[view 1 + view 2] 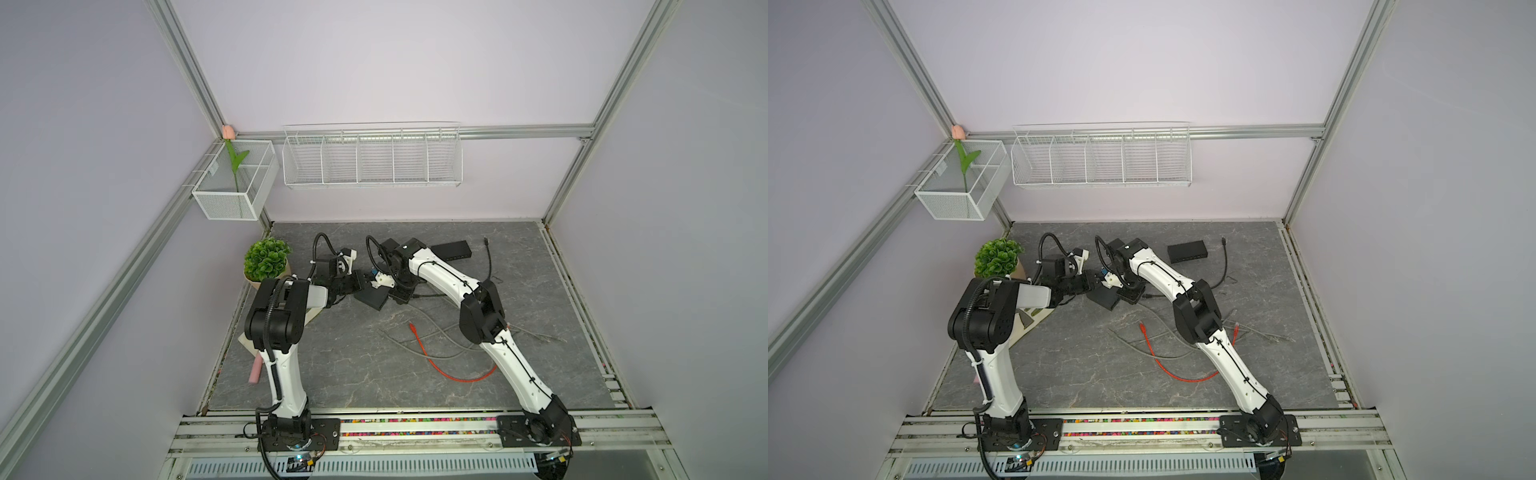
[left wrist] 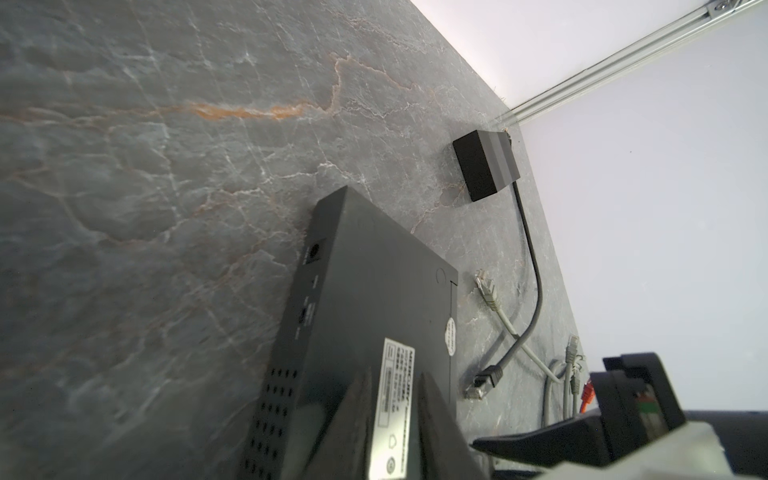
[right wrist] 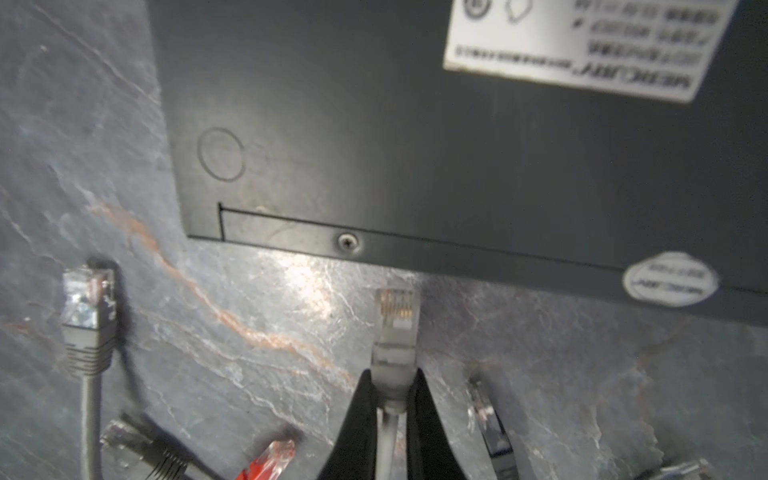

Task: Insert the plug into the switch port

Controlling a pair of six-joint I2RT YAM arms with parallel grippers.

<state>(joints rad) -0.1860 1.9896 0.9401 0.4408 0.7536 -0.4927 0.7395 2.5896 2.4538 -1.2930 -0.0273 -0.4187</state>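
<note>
One pincer (image 3: pixel 392 376) tight on plug (image 3: pixel 397 316)

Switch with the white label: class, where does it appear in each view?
Top view: switch near the picture's centre.
Top view: slightly left of centre.
Left wrist: foreground, beyond the fingers.
Right wrist: just beyond the held grey plug.
Shared landmark: grey marbled table.

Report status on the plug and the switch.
Right gripper shut on grey plug. Left gripper at the switch, grip unclear. Plug tip just short of switch edge, not inserted. Nothing between them.
</note>
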